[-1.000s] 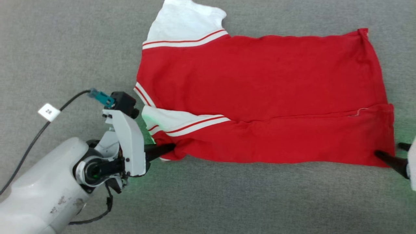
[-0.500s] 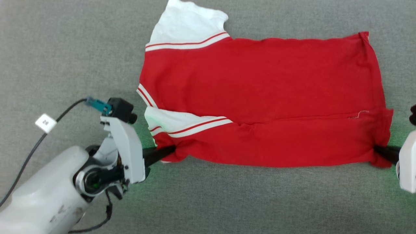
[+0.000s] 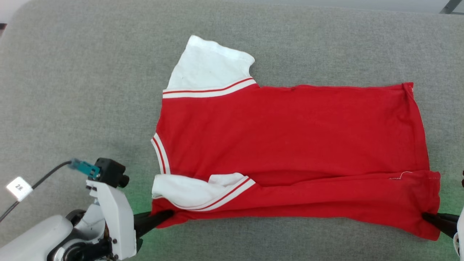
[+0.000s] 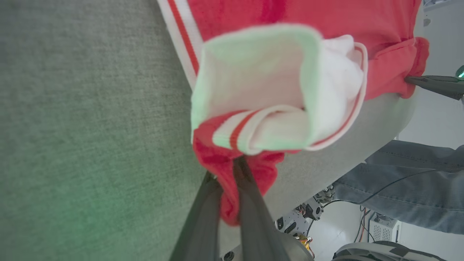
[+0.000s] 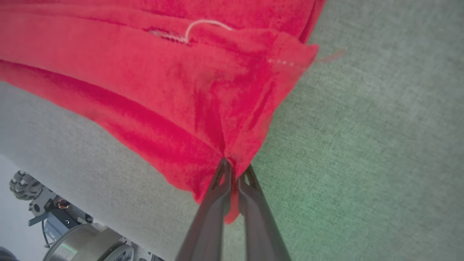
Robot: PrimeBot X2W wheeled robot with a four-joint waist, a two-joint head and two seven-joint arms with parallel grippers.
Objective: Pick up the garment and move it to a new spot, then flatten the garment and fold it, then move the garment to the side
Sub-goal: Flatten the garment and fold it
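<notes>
The grey cloth-covered surface [image 3: 72,90] carries everything here. Your left pincer [image 3: 165,215] is pressed together on the red shoulder corner of the garment [image 3: 290,134]. The near white sleeve [image 3: 185,190] lies folded over just beside its tips. Your right pincer [image 3: 429,217] pinches the hem corner in the same way. Between the two pincers the near edge is doubled over. Beyond it the red body lies flat, and the far sleeve [image 3: 210,65] is well apart from both. The cloth looks light, soft and limp, so I think it will sag and wrinkle easily. Take hold of it at the corners, with the edge between them taut.
</notes>
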